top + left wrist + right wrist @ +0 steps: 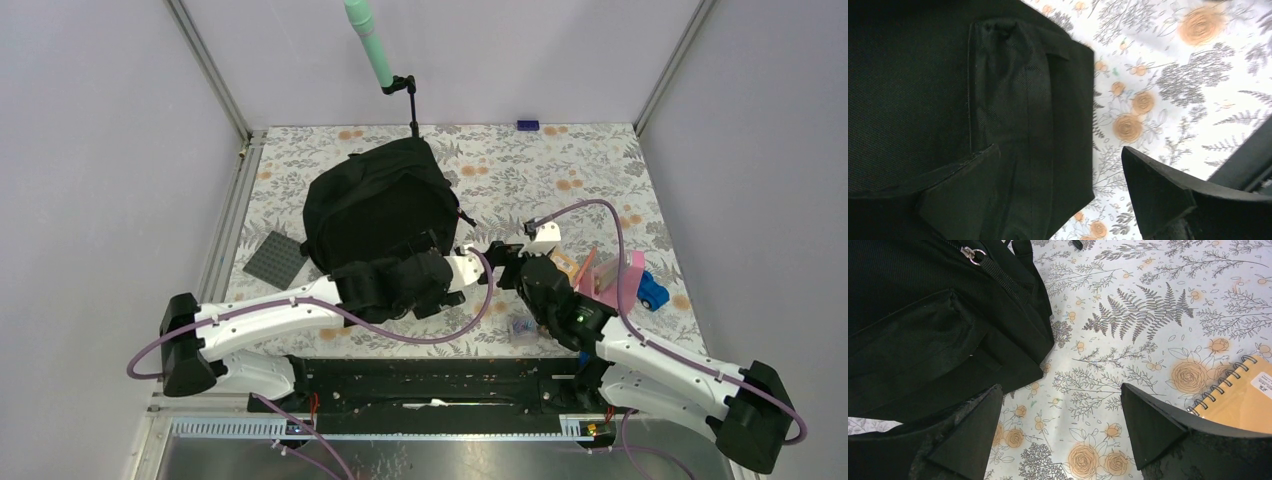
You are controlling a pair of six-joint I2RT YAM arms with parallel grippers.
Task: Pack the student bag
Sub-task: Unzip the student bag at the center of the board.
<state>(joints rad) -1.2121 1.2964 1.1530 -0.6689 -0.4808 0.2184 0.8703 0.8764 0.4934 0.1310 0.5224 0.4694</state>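
Note:
The student bag (385, 210), a large black backpack, lies on the flowered tablecloth left of centre. My left gripper (445, 258) is at the bag's near right corner. In the left wrist view it (1060, 148) stands open, one finger over the bag's fabric (923, 100) and the other over the cloth; a black strap lies between them, not gripped. My right gripper (502, 258) hovers just right of the bag. In the right wrist view it (1060, 387) is open over bare cloth, with the bag's corner (938, 330) and a zipper pull (973, 252) to its left.
A spiral notebook (1243, 400) lies close to the right gripper. Pink pieces (612, 275) and a blue toy car (652, 290) sit further right. A grey baseplate (275, 258) lies left of the bag. A green rod on a stand (372, 45) rises behind it.

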